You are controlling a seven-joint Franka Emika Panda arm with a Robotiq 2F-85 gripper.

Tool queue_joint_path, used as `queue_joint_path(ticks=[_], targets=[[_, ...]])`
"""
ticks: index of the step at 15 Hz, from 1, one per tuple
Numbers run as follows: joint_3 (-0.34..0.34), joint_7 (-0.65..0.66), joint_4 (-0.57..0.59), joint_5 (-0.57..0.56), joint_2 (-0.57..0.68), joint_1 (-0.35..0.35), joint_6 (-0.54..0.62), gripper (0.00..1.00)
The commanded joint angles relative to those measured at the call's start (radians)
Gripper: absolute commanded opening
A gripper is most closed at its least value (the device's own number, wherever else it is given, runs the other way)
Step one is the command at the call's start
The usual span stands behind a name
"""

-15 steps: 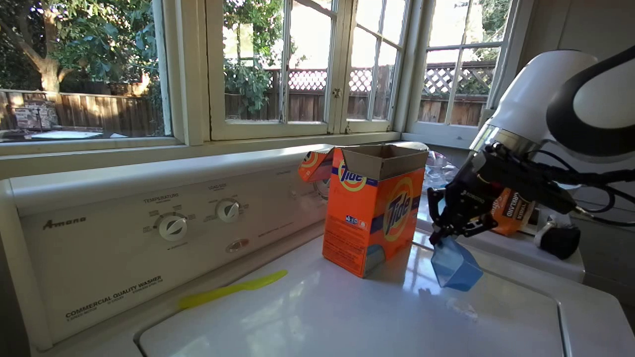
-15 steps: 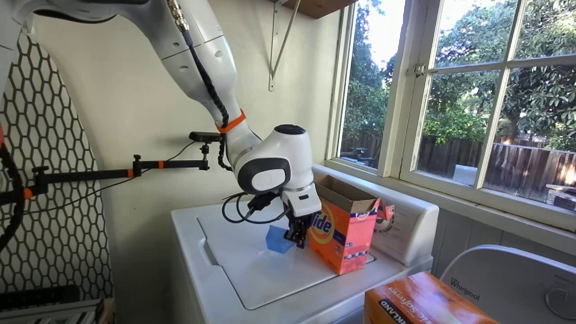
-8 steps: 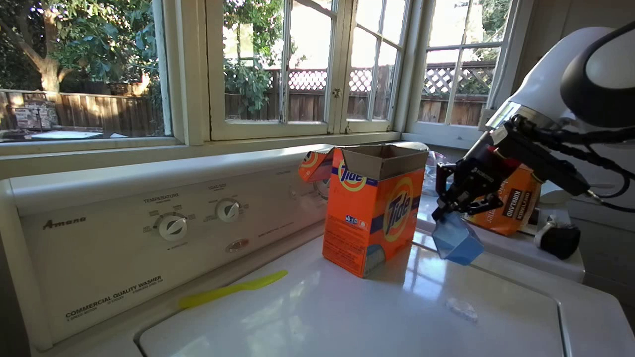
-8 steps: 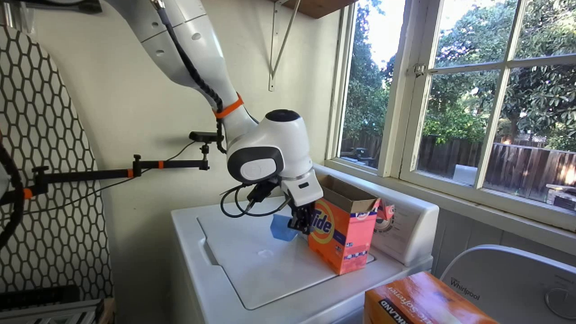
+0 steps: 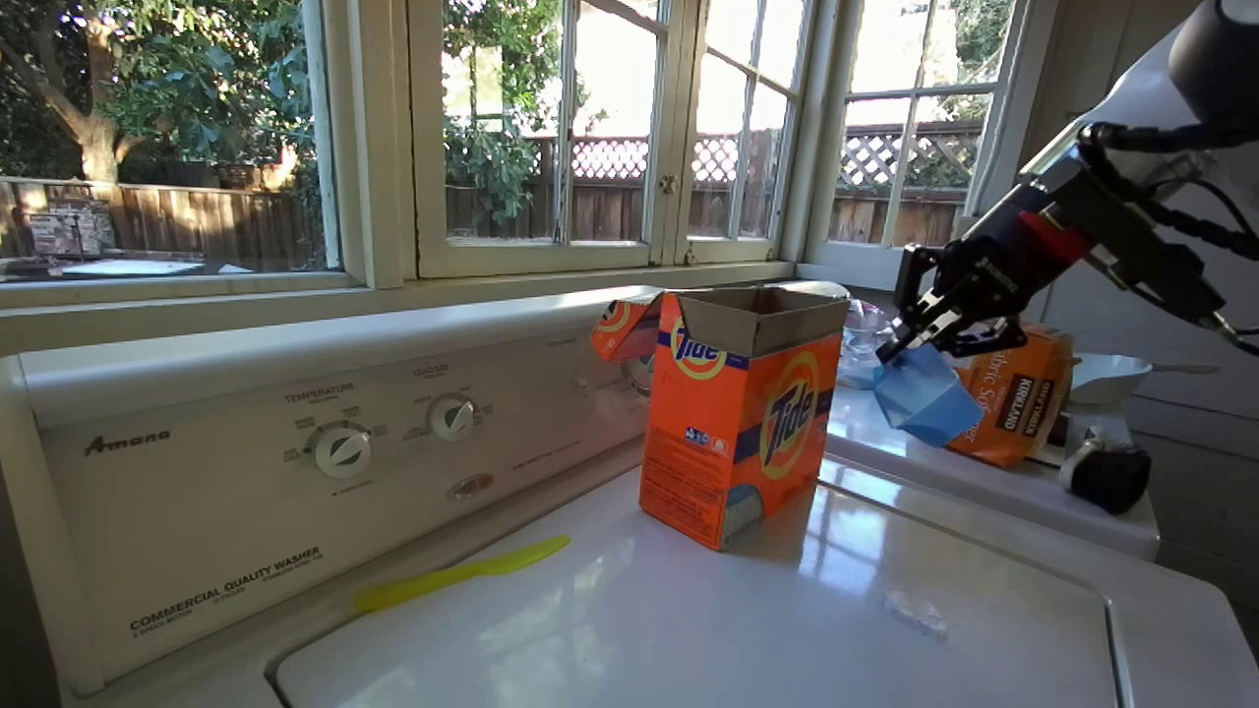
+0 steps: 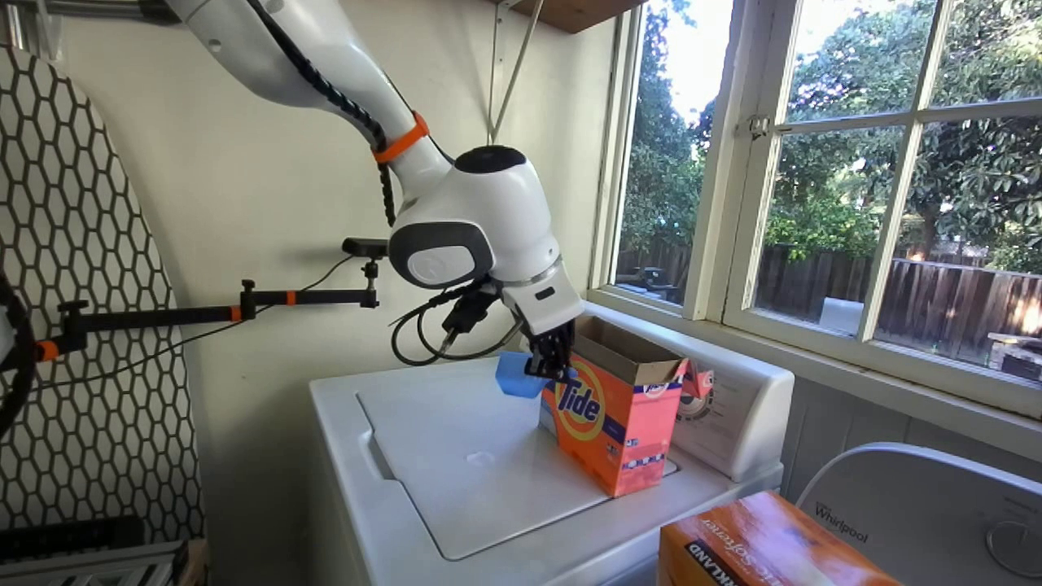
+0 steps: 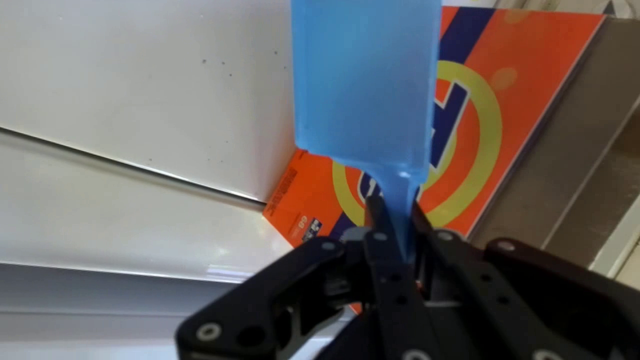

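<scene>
My gripper (image 5: 890,346) is shut on the handle of a translucent blue scoop (image 5: 928,398) and holds it above the white washer lid (image 5: 689,629). The handle shows between the fingers in the wrist view (image 7: 395,202), with the scoop's cup (image 7: 367,85) pointing away from the gripper. What is inside the cup cannot be seen. An open orange Tide box (image 5: 689,442) stands upright on the lid. In an exterior view the gripper (image 6: 555,373) overlaps the box (image 6: 623,423). A small patch of white powder (image 5: 915,615) lies on the lid, also visible in an exterior view (image 6: 480,458).
A yellow-green flat utensil (image 5: 462,573) lies by the washer's control panel (image 5: 246,492). An orange Kirkland box (image 5: 1023,393), a white pan (image 5: 1111,379) and a black-and-white object (image 5: 1107,477) stand on the neighbouring machine. Windows (image 5: 629,138) line the back.
My gripper has risen from near the lid with the scoop in it and tilted somewhat. The scoop is now well above the lid, beside the Tide box. The box has not moved.
</scene>
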Motion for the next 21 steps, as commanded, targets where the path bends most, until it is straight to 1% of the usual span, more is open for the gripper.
queue_joint_path(ticks=[1,11,15,21], targets=[[-0.004,-0.078,-0.031,0.095,-0.078,0.010,0.000,0.03],[-0.001,-0.145,0.018,0.184,-0.123,0.044,0.014,0.03],[0.002,-0.133,0.047,0.171,-0.121,0.048,0.015,0.03],[0.011,-0.112,0.102,0.152,-0.103,0.045,0.061,0.03]])
